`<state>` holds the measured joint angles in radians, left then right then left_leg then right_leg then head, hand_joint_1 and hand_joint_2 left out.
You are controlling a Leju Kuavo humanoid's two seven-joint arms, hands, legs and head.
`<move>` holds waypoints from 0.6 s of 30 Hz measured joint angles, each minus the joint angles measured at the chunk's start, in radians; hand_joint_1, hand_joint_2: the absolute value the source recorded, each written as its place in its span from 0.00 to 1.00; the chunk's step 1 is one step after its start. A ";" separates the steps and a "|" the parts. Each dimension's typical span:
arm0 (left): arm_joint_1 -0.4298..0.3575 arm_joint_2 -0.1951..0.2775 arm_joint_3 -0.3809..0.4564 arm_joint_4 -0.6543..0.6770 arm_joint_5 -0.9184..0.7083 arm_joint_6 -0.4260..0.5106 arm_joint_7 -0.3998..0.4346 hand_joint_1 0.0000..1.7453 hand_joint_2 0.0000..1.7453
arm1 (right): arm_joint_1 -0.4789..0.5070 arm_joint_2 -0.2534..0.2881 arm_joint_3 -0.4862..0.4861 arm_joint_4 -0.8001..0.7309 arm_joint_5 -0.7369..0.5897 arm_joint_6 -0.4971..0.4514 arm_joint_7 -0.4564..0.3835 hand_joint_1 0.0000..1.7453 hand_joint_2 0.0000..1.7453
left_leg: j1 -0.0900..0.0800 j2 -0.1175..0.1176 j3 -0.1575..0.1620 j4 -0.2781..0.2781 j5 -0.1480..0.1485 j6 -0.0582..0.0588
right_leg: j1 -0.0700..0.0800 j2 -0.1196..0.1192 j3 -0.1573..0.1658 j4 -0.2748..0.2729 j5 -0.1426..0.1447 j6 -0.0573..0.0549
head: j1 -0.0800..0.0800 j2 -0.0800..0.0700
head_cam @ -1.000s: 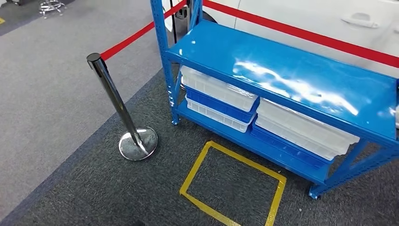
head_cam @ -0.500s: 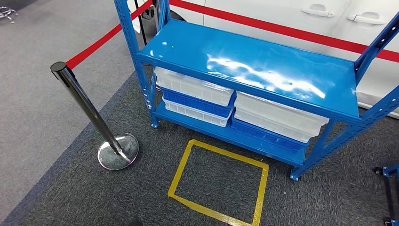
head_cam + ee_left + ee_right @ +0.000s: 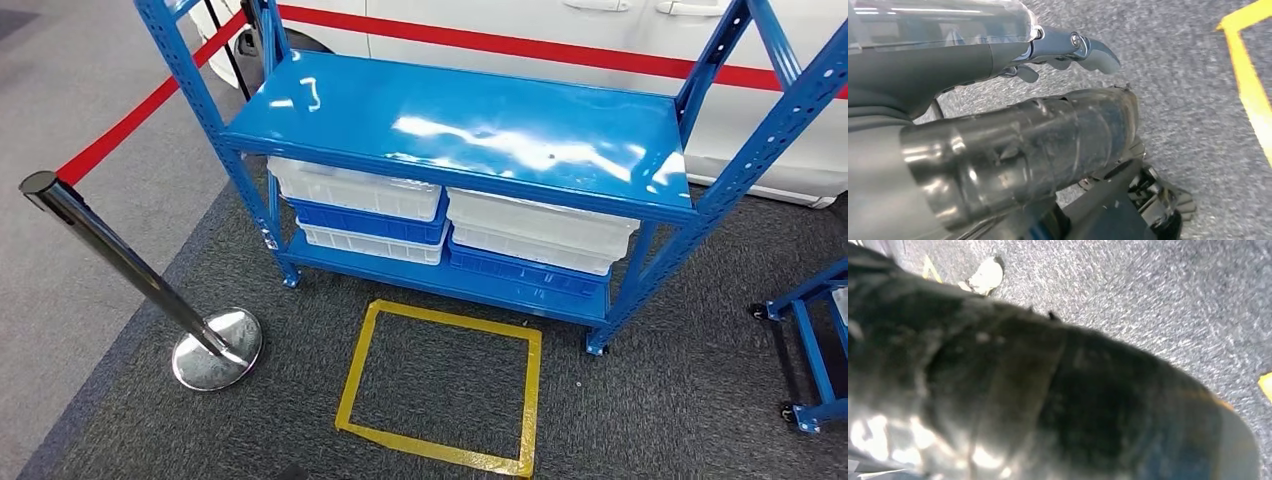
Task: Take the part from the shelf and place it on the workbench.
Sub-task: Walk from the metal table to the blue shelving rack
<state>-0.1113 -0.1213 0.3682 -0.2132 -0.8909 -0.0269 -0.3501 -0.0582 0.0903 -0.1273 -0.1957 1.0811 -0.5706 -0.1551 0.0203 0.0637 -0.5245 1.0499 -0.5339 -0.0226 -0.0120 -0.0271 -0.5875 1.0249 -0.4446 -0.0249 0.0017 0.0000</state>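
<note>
The blue shelf (image 3: 470, 125) is standing on grey carpet, its top board shining and bare; white and blue bins (image 3: 445, 215) are lying stacked on its bottom board. Which thing is the part cannot be told. A yellow square (image 3: 440, 385) is lying before it. The left hand (image 3: 1068, 47) is hanging over carpet, holding nothing, fingers loosely apart. The right hand (image 3: 1048, 390) is blurring dark; its state cannot be told.

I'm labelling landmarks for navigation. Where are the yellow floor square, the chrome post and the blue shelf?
yellow floor square (image 3: 527, 398): head view, on its right tape strip.
chrome post (image 3: 120, 262): head view, mid-pole.
blue shelf (image 3: 470, 125): head view, on the bare upper deck.
</note>
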 joint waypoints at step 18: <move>0.006 0.002 0.002 0.000 -0.001 0.002 0.000 0.00 0.00 | 0.000 0.006 0.000 0.000 0.004 -0.015 -0.031 0.00 1.00 | -0.009 -0.052 -0.012 -0.069 0.080 0.063 | 0.007 0.038 -0.082 0.201 -0.126 0.036 | 0.002 0.000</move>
<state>-0.1052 -0.1198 0.3707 -0.2129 -0.8918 -0.0252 -0.3505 -0.0579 0.0963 -0.1278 -0.1956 1.0848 -0.5859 -0.1861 0.0111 0.0113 -0.5363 0.9807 -0.4534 0.0400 -0.0054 0.0112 -0.6694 1.2264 -0.5703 0.0115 0.0039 0.0000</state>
